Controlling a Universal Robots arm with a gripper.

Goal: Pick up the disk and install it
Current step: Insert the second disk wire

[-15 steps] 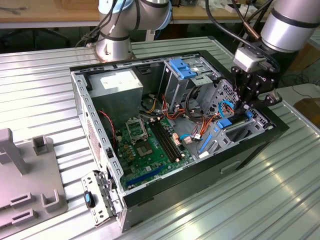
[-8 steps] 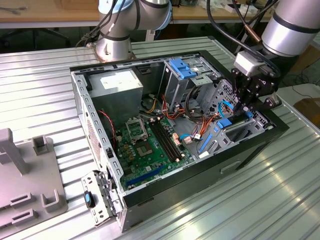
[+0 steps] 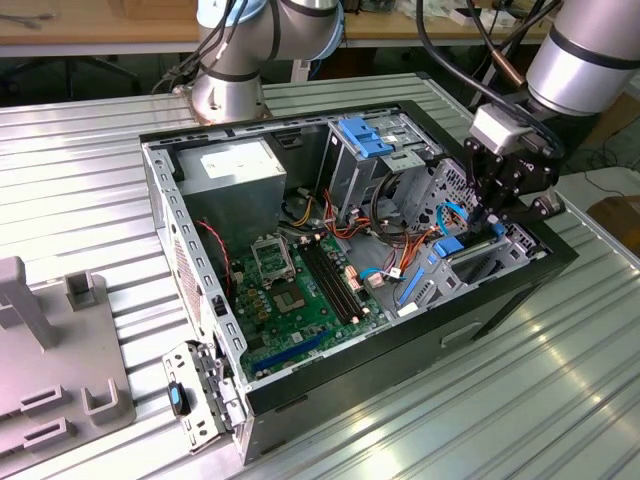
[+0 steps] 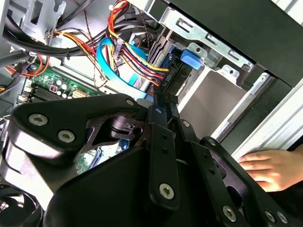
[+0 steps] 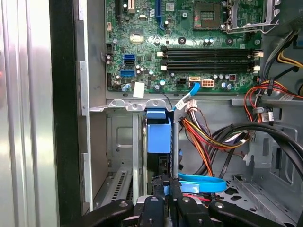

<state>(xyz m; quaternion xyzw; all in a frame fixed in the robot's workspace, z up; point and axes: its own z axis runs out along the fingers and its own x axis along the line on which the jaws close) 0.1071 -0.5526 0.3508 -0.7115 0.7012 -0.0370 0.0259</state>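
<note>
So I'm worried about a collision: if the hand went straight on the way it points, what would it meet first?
Probably the grey-metal disk in its bright blue plastic carrier, directly ahead of the hand; depth is unclear.

We see the disk (image 5: 158, 135) as a flat drive standing on edge, framed by a bright blue plastic carrier; in the first wrist view its blue end faces us, with a darker blue tab on top; it sits upright in the metal drive bay (image 5: 118, 142) at the case's front corner, below the motherboard's edge; in the exterior view its blue carrier (image 3: 447, 245) shows just under the gripper (image 3: 492, 215).
</note>
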